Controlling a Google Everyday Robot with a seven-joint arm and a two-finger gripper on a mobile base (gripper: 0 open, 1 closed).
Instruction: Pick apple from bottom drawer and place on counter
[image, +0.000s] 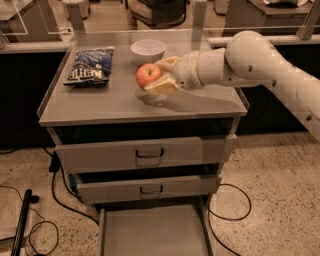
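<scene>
Placing step: claw (160, 75) clenched on the apple (148, 76), low over the middle of the bench (100, 102), just in front of the white bowl (148, 50) and right of the chip bag (90, 67). Bottom drawer (155, 232) stands open with nothing in it. Next, by my reading: lower until the apple sits on the bench, then release gently so it does not roll.

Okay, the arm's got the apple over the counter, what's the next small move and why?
Probably lower it straight down, then open. The gripper holds the apple just above the counter, and the shadow beneath suggests a gap. The bare patch below it, in front of the white bowl and right of the chip bag, looks free.
</scene>
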